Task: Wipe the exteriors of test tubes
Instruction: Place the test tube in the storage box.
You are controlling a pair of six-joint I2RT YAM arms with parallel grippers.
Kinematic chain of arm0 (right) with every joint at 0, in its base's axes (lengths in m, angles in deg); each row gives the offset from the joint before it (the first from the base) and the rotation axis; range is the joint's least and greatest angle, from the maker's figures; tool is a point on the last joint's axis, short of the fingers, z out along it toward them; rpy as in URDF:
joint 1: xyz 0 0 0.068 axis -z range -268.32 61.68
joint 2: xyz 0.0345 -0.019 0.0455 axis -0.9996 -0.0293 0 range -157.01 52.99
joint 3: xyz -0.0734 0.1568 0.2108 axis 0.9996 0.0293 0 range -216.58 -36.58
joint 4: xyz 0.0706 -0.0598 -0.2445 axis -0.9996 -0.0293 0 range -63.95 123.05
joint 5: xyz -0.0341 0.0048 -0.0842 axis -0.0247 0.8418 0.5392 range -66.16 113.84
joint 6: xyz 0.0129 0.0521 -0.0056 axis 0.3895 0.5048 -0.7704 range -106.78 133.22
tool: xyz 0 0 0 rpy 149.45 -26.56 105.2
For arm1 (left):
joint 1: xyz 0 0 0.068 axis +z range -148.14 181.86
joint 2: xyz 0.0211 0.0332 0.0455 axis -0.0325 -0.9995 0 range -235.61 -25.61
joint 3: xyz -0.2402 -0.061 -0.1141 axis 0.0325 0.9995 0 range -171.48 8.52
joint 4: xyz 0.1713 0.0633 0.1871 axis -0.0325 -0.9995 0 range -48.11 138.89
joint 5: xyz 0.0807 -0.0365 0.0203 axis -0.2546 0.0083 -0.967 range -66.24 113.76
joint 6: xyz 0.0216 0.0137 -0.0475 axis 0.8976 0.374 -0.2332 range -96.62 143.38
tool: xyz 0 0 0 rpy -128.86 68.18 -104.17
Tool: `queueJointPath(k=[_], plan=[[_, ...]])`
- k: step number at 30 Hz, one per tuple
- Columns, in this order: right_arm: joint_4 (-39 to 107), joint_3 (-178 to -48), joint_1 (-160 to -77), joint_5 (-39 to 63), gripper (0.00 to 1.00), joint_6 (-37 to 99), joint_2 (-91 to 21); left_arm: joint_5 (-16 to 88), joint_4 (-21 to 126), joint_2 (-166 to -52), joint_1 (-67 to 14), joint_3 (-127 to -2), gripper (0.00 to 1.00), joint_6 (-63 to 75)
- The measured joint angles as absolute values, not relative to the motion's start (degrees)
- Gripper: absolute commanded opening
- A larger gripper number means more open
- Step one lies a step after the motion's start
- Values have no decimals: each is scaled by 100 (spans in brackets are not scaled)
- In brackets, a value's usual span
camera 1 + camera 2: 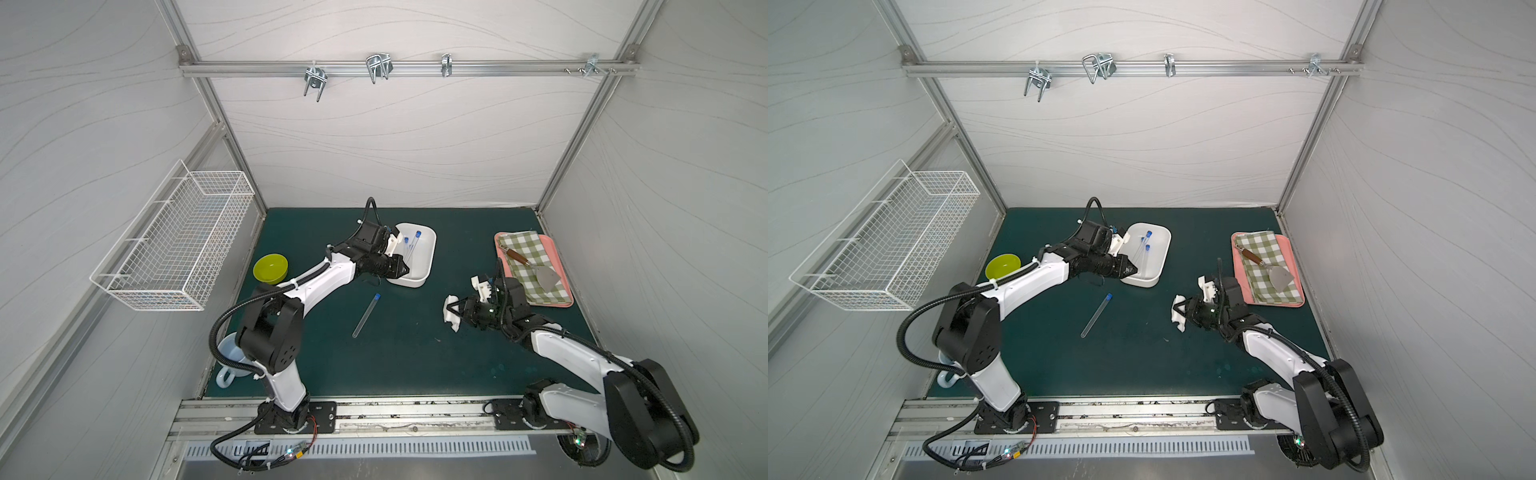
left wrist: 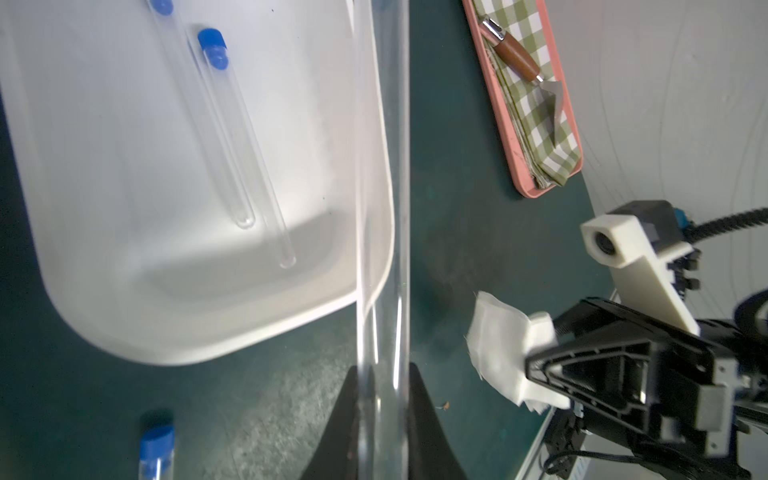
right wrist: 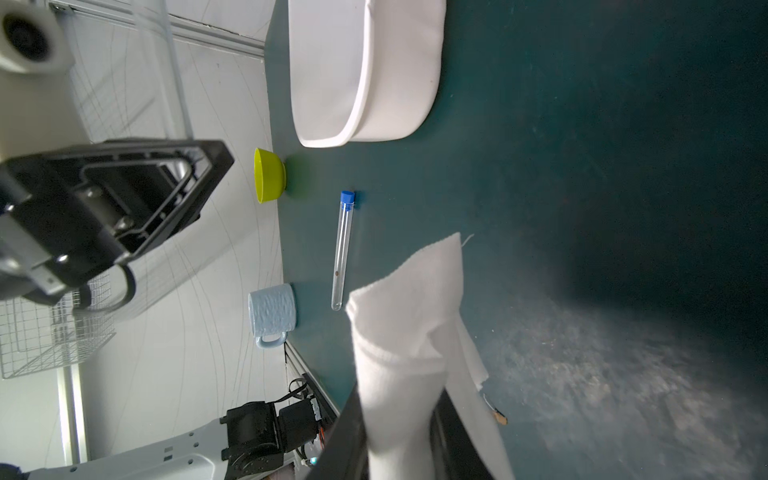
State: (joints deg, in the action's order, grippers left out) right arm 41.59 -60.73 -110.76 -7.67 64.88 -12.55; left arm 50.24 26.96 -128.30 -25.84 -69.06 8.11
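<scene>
**Top views.** Left gripper [image 1: 405, 268]: I am clenching it on one test tube at the white tray's [image 1: 409, 282] near wall, centre of frame. The glass is too faint here to trace. Right gripper [image 1: 456, 309]: I am pinching the white cloth [image 1: 451, 320] right of centre, well apart from the tray. Loose tube [image 1: 366, 316]: lying on the green mat [image 1: 415, 365] between my arms, long axis diagonal, blue cap pointing upper right, rounded end lower left.

**Left wrist view.** Held tube [image 2: 382, 208]: running straight out from between my jaws and crossing the tray's rim, far end out of frame. Two more tubes [image 2: 226, 137] are lying side by side in the tray.

**Right wrist view.** The cloth is drooping from my jaws.

**Risks, as I am judging them.** Most of the held tube is standing out beyond my jaws, so the slick glass may pivot or slip once the cloth is pressing sideways. The loose tube may roll if nudged.
</scene>
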Motion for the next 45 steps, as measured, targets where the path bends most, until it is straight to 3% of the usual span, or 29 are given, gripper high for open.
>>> queueJointPath(k=[11,18,20,26,38,45], plan=[[4146,-6075,-11082,-771,23,6682,-772,4635,1983,-14673,-2541,-8823,15,1187],[4038,-6077,-11082,-771,23,6685,-586,4493,1612,-15147,-2541,-9299,15,1228],[4010,-6092,-11082,-771,23,6685,-586,4495,1570,-15169,-2541,-9299,15,1200],[3986,-6153,-11084,-774,23,6685,-588,4539,1657,-15178,-2558,-9232,32,999],[3936,-6193,-11087,-771,23,6685,-566,4550,1765,-15123,-2567,-9011,34,833],[3885,-6193,-11087,-780,23,6682,-566,4192,2095,-13534,-2567,-7695,39,868]])
